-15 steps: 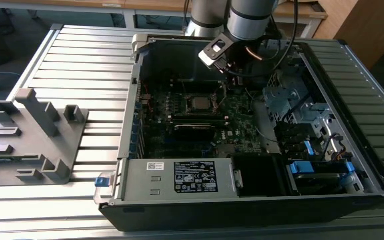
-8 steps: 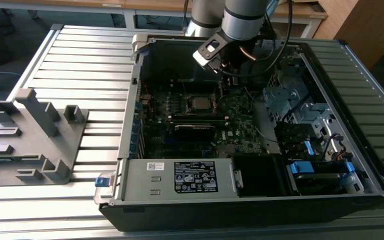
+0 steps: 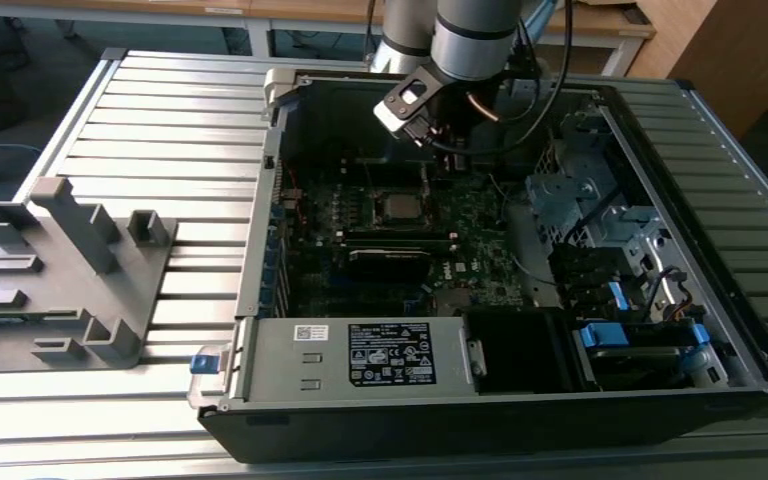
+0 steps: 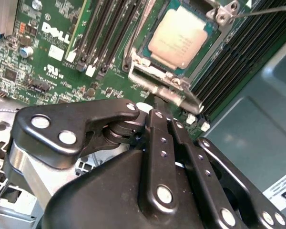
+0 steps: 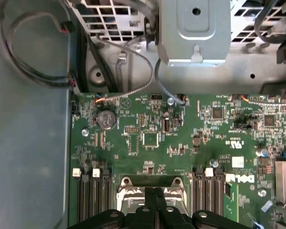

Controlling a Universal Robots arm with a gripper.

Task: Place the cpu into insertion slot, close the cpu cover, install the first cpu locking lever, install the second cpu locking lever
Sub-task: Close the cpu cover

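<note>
One end effector (image 4: pixel 160 106), fingers drawn together with nothing seen between them, tips at the silvery edge of the insertion slot (image 4: pixel 150 76); one cpu (image 4: pixel 180 39), seated in that slot (pale metal face up), on the motherboard (image 4: pixel 19 71) inside the open computer case (image 3: pixel 253 250) on the tabletop (image 3: pixel 157 130).

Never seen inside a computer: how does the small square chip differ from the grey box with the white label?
The cpu is small and flat; the power-supply box is far bigger and blocky. The cpu's face is bare pale metal; the box carries a white label. The cpu lies on the green motherboard; the box fills a corner of the case. Both look metallic.
</note>
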